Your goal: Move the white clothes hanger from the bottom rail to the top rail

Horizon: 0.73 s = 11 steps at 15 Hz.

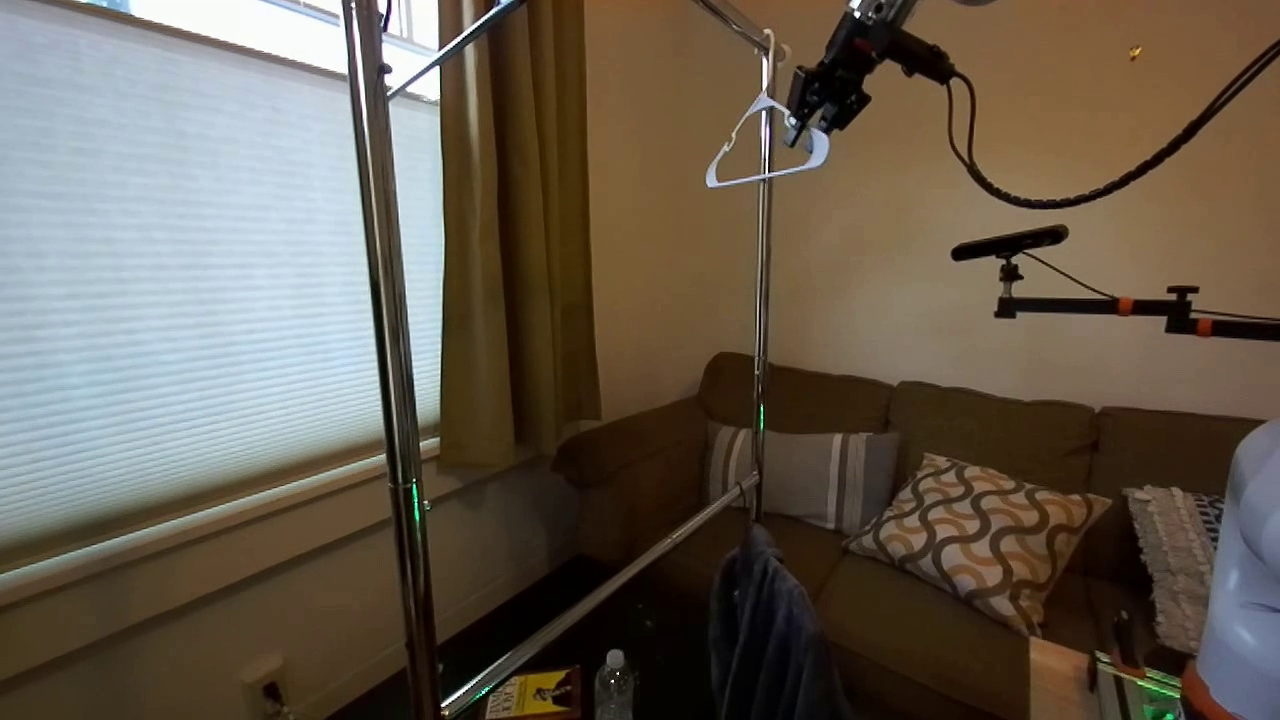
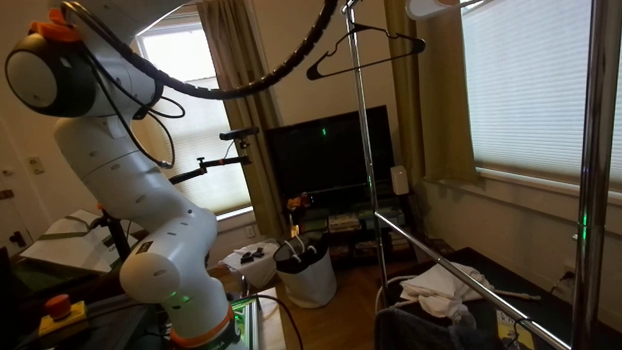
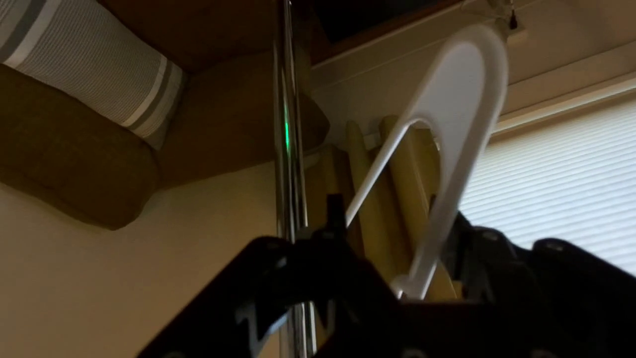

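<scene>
The white clothes hanger [image 1: 765,182] hangs upright beside the far pole in an exterior view. Its hook reaches the end of the top rail [image 1: 730,22]; whether it bears fully on the rail is hard to tell. Only its lower corner [image 2: 423,9] shows in an exterior view. My gripper [image 1: 808,135] is at the hanger's right shoulder. In the wrist view the dark fingers [image 3: 390,214] stand apart, with the hanger's arm [image 3: 454,184] passing between them and a gap beside it. The bottom rail [image 1: 620,582] runs low between the poles.
Chrome upright poles [image 1: 395,400] [image 3: 288,149] stand close to the gripper and rack ends. A black hanger [image 2: 367,65] hangs high near a pole. A dark garment [image 1: 765,620] hangs at the bottom rail. A sofa [image 1: 980,420], curtain [image 1: 520,250] and camera arm [image 1: 1090,305] are around.
</scene>
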### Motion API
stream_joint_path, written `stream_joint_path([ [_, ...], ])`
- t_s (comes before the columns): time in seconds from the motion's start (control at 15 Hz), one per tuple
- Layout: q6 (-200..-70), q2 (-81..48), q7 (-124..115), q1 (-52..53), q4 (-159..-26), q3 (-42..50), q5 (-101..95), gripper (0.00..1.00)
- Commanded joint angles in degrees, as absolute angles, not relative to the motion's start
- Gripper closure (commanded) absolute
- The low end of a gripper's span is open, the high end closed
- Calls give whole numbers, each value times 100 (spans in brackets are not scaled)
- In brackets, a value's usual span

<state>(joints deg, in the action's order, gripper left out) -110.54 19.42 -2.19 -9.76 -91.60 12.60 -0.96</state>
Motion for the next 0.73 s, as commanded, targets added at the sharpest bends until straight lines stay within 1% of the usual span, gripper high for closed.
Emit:
stream_joint_path([
  [0.0, -10744, 2434, -173, -961, -9390, 1084, -148, 22],
  [0.07, -10756, 2639, -47, -914, -9520, 1023, -155, 13],
  [0.2, -10552, 3042, -34, -893, -9722, 815, -249, 1],
  [0.4, -9968, 3683, -275, -1002, -10156, 286, -835, 0],
  [0.53, -9462, 4079, -234, -878, -10535, -32, -1045, 0],
  [0.6, -9227, 4217, -126, -658, -10689, -59, -817, 0],
  [0.67, -9432, 3731, -204, -758, -10087, 97, -870, 0],
])
